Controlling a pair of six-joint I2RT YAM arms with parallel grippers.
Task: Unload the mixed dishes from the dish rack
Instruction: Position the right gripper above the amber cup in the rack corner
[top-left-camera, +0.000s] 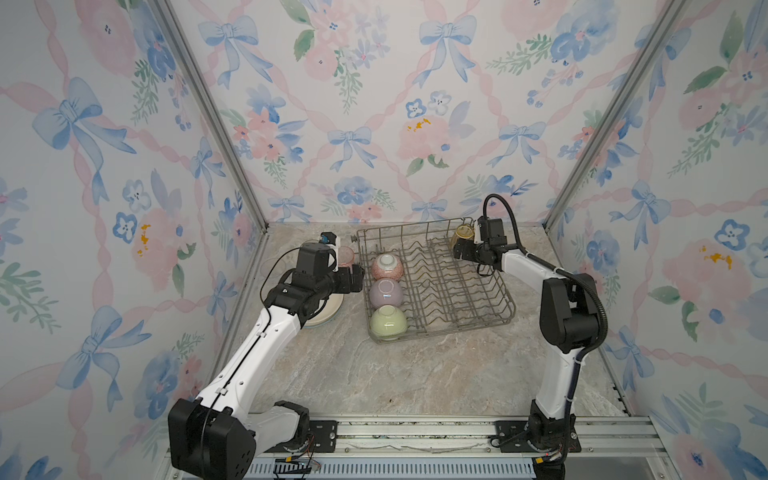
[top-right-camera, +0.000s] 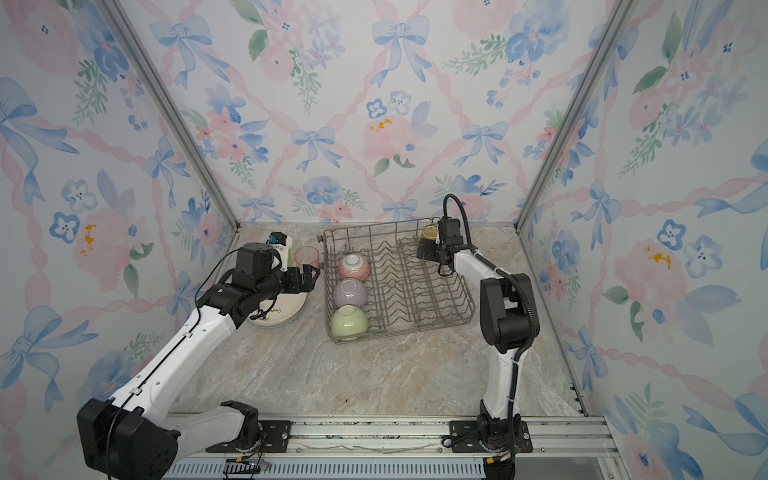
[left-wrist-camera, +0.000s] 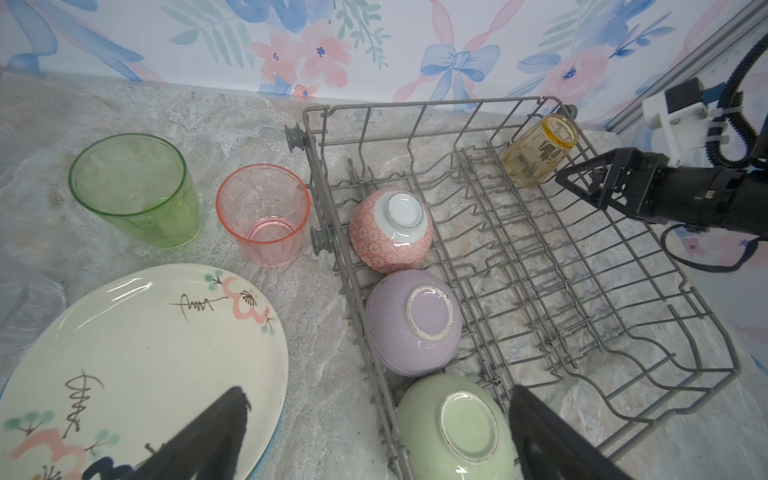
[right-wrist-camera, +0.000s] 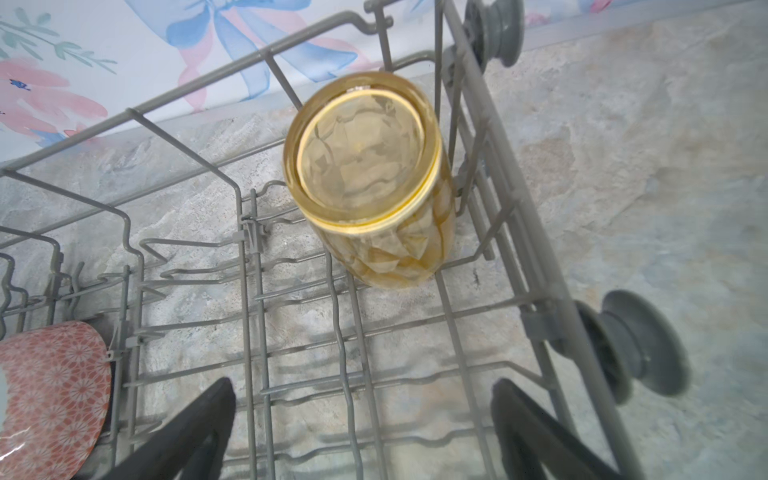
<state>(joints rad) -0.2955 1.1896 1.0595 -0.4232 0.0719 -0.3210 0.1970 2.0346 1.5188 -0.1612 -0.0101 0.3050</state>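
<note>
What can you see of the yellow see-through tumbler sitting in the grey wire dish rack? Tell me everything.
The yellow translucent tumbler has faceted walls and a thick round base; glass or plastic, I cannot tell. It stands upside down, tilted, in the far right corner of the grey wire dish rack, mouth on the floor wires, leaning on the side wires. It looks empty. The open right gripper is close by but not touching it.

Bowls (top-left-camera: 386, 292) in rack (top-left-camera: 457, 330), plates (top-left-camera: 325, 318) leftward.

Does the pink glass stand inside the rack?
No, the pink glass stands upright on the counter just outside the rack, beside the green glass.
</note>
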